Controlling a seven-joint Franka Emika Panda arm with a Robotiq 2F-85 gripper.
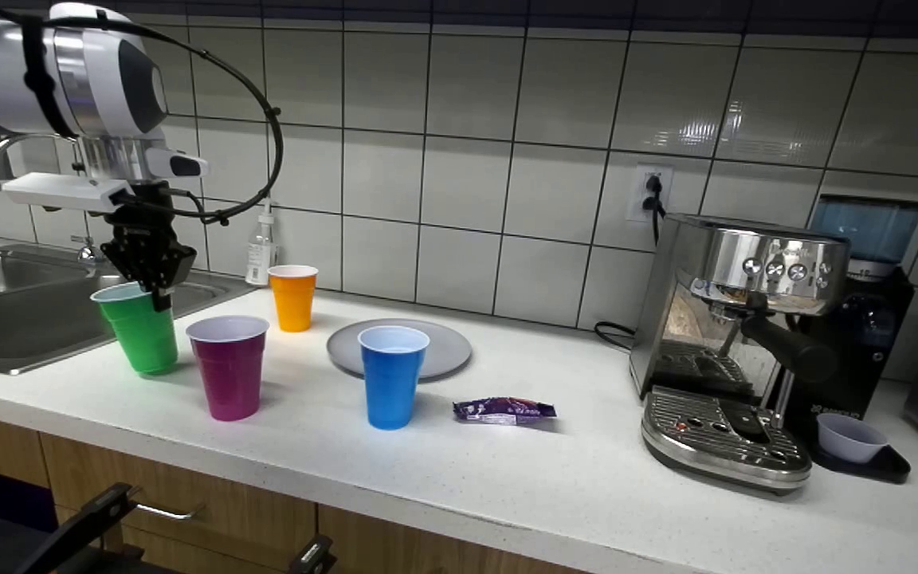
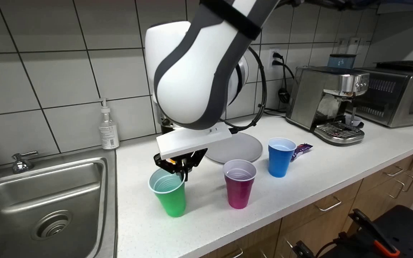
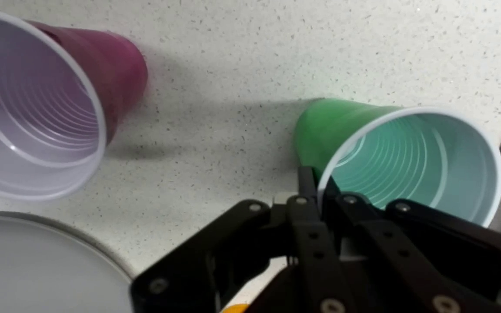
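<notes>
Between the sink (image 2: 110,208) and the purple cup (image 1: 232,375), the green cup (image 1: 140,343) tilts, its rim clamped in the fingers (image 3: 307,183), while bottle (image 2: 108,132) and wrapper (image 1: 504,410) bear print too small to read.

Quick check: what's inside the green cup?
The green cup shows ringed inner walls and one finger of the gripper, nothing else. Part of the bottom hides behind the cup's own side; the gripper covers some inner wall.
</notes>
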